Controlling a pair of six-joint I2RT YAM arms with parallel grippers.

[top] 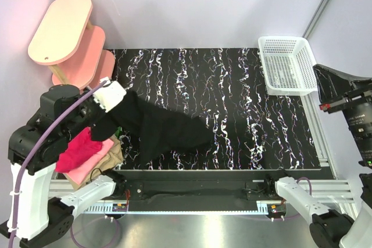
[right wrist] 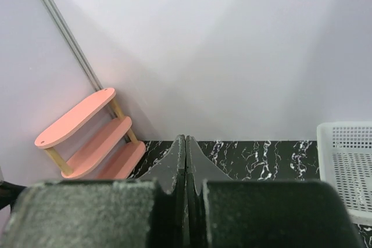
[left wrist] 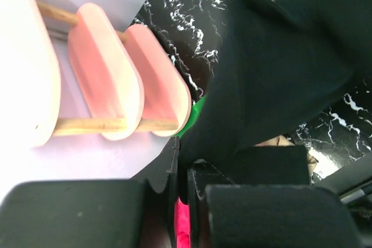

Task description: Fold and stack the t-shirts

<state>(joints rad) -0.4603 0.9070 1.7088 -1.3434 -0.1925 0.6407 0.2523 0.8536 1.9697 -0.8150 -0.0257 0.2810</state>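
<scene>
At the left side of the black marbled table [top: 232, 85], the left gripper [left wrist: 183, 164] is raised off the surface with its jaws pinched together on an edge of the black t-shirt [top: 163, 129]. From that pinched edge the cloth hangs down and trails to the right, with its far end lying rumpled on the table near the middle of the front half. The left wrist view shows the dark fabric bunching where it enters the narrow slot between the two fingers [left wrist: 172, 169] and then spreading wide over the marbled surface. No print can be made out on the shirt from any view.

Below the left arm, at the near left corner, three more garments lie in a loose pile. The magenta t-shirt [top: 75, 152] is on top, the pink t-shirt [top: 87, 171] shows beneath it, and the tan t-shirt [top: 114, 155] pokes out on the right side, just beside the black one. A sliver of green [left wrist: 195, 114] peeks out beside the black cloth, close to the foot of the pink three-tier shelf [top: 67, 36] at the far left corner.

A white mesh basket [top: 286, 65] sits at the far right corner, well apart from all the shirts. The right gripper [right wrist: 186, 140] hangs above the right edge of the table with its fingers pressed flat together and nothing between them
</scene>
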